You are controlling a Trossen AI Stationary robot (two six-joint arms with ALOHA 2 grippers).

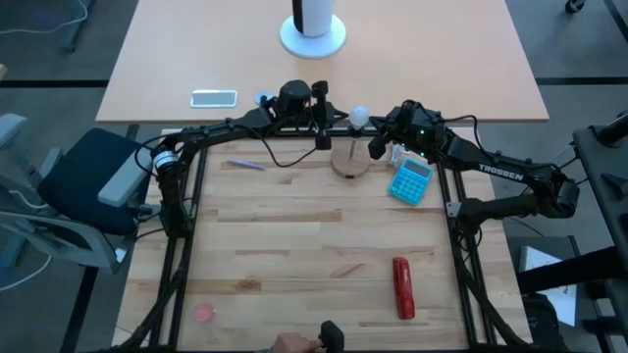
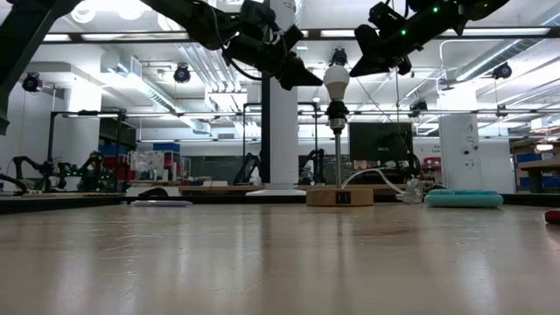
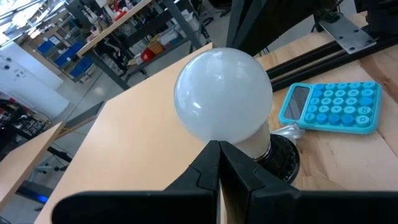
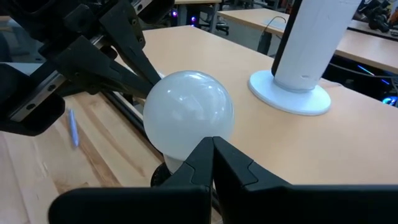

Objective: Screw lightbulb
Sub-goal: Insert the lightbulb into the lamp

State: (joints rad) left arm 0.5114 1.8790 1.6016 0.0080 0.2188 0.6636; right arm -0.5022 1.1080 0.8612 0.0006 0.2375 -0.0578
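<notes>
From above, the lightbulb (image 1: 360, 115) sits atop the thin post of the round wooden disc (image 1: 347, 163) at the far edge of my work board. My left gripper (image 1: 322, 130) hangs just beside it on one side, my right gripper (image 1: 378, 143) just beside it on the other. A blue calculator (image 1: 410, 180) lies near the disc, a red bar (image 1: 402, 287) well apart nearer the front. "TROSSEN" reads along my right forearm.

At table height, the bulb already stands upright in the dark socket (image 2: 336, 112), with both my grippers above and beside it, neither touching.

Past my left fingers (image 3: 202, 174), which are pressed together and clenched on nothing, the bulb fills the view just ahead, seated in its socket.

My right fingers (image 4: 229, 163) are likewise closed tight and empty, the bulb just beyond them, the white cylinder (image 4: 311, 43) farther off.

I judge that I must first spread one gripper, settle its pads around the glass, squeeze gently, and turn about the post's axis without tilting it.
</notes>
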